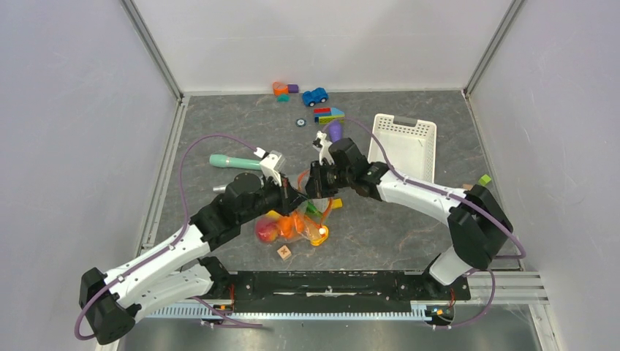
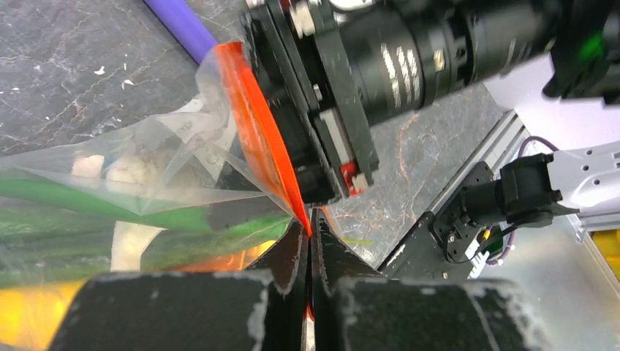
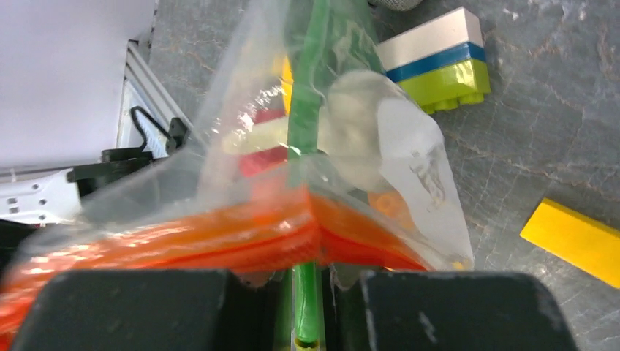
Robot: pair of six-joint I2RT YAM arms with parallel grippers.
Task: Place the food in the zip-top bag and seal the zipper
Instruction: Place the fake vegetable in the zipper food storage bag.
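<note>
The zip-top bag (image 1: pixel 291 228) hangs between my two grippers at the middle of the table, bulging with food: orange and red pieces (image 1: pixel 272 231), a green bean (image 3: pixel 303 131), a white garlic-like piece (image 3: pixel 358 117) and a red fruit (image 3: pixel 263 157). My left gripper (image 2: pixel 311 225) is shut on the end of the orange-red zipper (image 2: pixel 256 124). My right gripper (image 3: pixel 311 274) is closed on the green bean, which pokes out through the mouth between its fingers. In the top view the left gripper (image 1: pixel 292 191) and right gripper (image 1: pixel 314 184) nearly touch.
A white slotted basket (image 1: pixel 404 142) stands at the back right. A teal tool (image 1: pixel 234 161) lies left and a purple tool (image 1: pixel 334 130) lies behind the grippers. Blocks (image 1: pixel 329 115), a blue toy car (image 1: pixel 315 96), a yellow block (image 3: pixel 577 241) and a wooden cube (image 1: pixel 284 252) lie around.
</note>
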